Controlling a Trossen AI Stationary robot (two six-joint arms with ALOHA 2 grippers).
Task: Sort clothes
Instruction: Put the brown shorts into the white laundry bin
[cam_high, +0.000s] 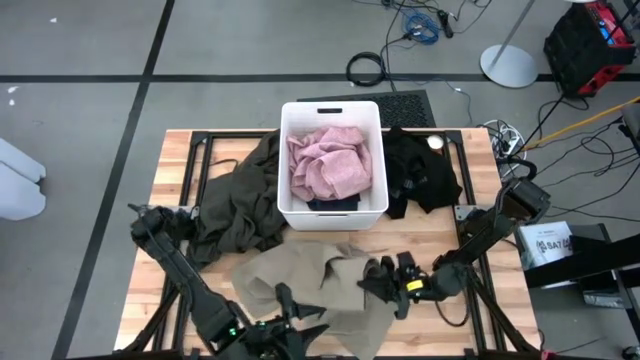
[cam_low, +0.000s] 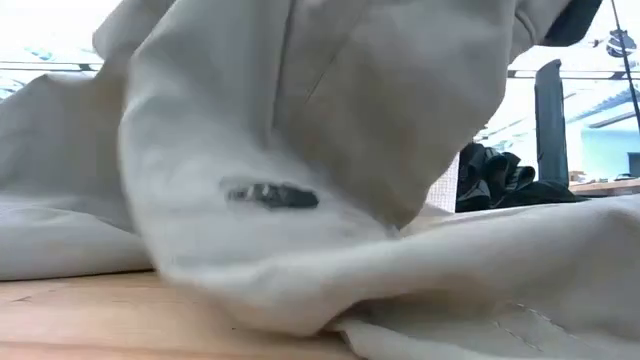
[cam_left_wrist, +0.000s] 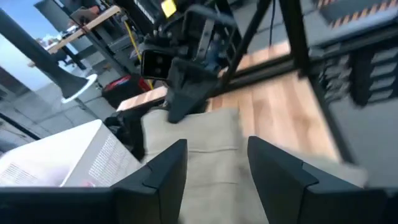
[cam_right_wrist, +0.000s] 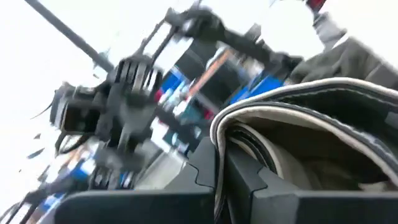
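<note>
A khaki garment (cam_high: 300, 270) lies crumpled on the table's near middle and fills the low view (cam_low: 300, 150). My right gripper (cam_high: 370, 282) is shut on its right part. My left gripper (cam_high: 300, 318) hovers open above the garment's near edge, with khaki cloth (cam_left_wrist: 211, 143) showing past its parted fingers. A pink garment (cam_high: 328, 160) lies in the white bin (cam_high: 283, 160) on top of a navy one (cam_high: 330, 203). A dark olive garment (cam_high: 240, 200) lies left of the bin and a black one (cam_high: 420, 175) right of it. My right gripper pinches a fold of the khaki garment (cam_right_wrist: 249, 124) between its two fingers, several seamed layers curling over the fingertips. The fingers come about level from the table's right side. The pinched part is raised off the table (cam_low: 330, 120), and the rest of the garment lies on the wood.
The bin stands at the table's far middle. Bare wood shows at the near right (cam_high: 500, 310) and near left (cam_high: 150, 300). Black frame rails (cam_high: 480, 180) run along the table's sides. Cables and a red case (cam_high: 590, 40) lie on the floor beyond.
</note>
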